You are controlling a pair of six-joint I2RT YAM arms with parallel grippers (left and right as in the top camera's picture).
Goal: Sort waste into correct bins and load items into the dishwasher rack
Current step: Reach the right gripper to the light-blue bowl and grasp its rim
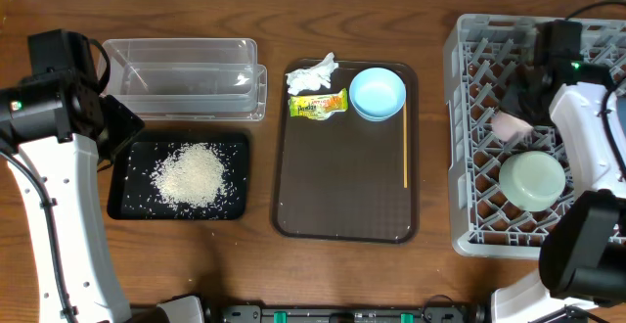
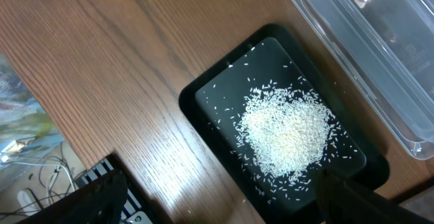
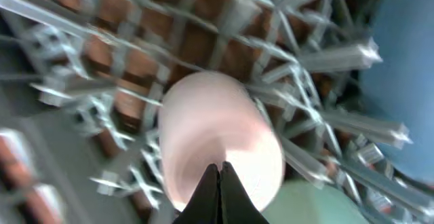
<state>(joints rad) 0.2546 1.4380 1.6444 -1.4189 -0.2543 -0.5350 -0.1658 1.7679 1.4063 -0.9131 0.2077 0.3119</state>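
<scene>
You are seeing both arms wearing white shells over chunky black joint housings. The left arm (image 1: pixel 49 196) is carrying a black cable (image 1: pixel 27 215) along its link, the right arm (image 1: pixel 587 108) is showing a small green light (image 1: pixel 575 66), and the right gripper (image 3: pixel 220 168) is tapering into slim black jaws

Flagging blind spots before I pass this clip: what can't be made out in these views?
- Right wrist: blurred; whether the shut right hand touches the pink cup is unclear.
- Right wrist: blue shape cut off by the right edge.
- Overhead: right hand's tips hidden by its own body over the dishwasher rack.
- Overhead: snack wrapper print too small.
- Left wrist: left hand mostly cropped by the bottom edge.
</scene>
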